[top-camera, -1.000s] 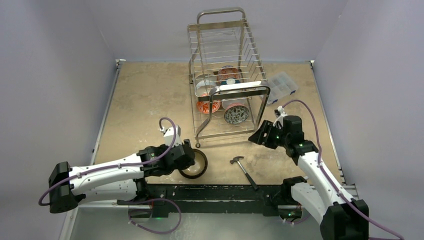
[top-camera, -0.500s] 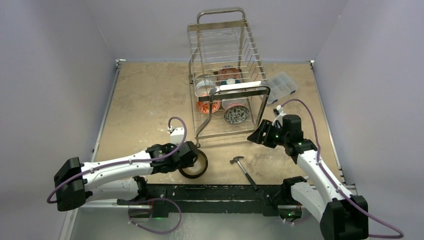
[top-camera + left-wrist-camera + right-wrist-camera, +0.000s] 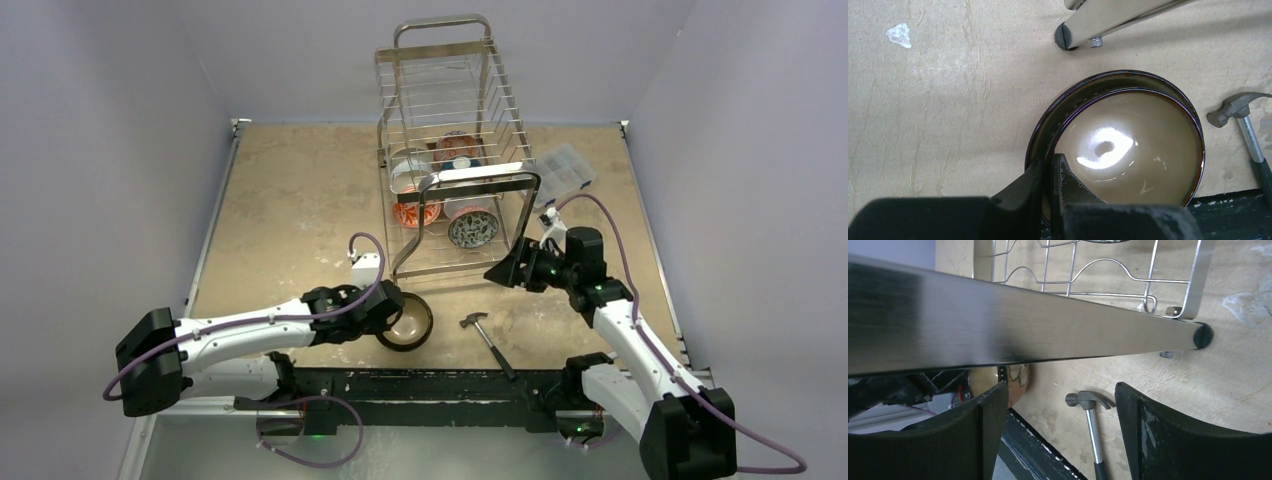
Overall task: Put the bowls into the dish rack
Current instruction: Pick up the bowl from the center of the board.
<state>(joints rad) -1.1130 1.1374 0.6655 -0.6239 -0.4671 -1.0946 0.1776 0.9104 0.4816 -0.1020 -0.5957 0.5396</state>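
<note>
A dark brown bowl [image 3: 409,323] with a cream inside [image 3: 1133,145] lies on the table just in front of the dish rack [image 3: 455,150]. My left gripper [image 3: 386,313] is shut on its near-left rim, one finger [image 3: 1066,182] inside and one outside. The tall chrome rack holds several bowls on its lower tier, among them a red-and-white one [image 3: 415,213] and a dark patterned one [image 3: 472,229]. My right gripper [image 3: 497,272] stands open and empty at the rack's front right foot, under a chrome tube [image 3: 1023,335].
A small hammer [image 3: 487,338] lies on the table between the two arms, right of the brown bowl [image 3: 1248,135] [image 3: 1090,425]. A clear plastic compartment box [image 3: 563,172] sits to the right of the rack. The rack's front left foot [image 3: 1065,37] stands just beyond the bowl.
My left gripper has gone from open to shut on the bowl's rim, and the bowl has shifted slightly right. My right gripper has opened wider and moved left toward the rack.
</note>
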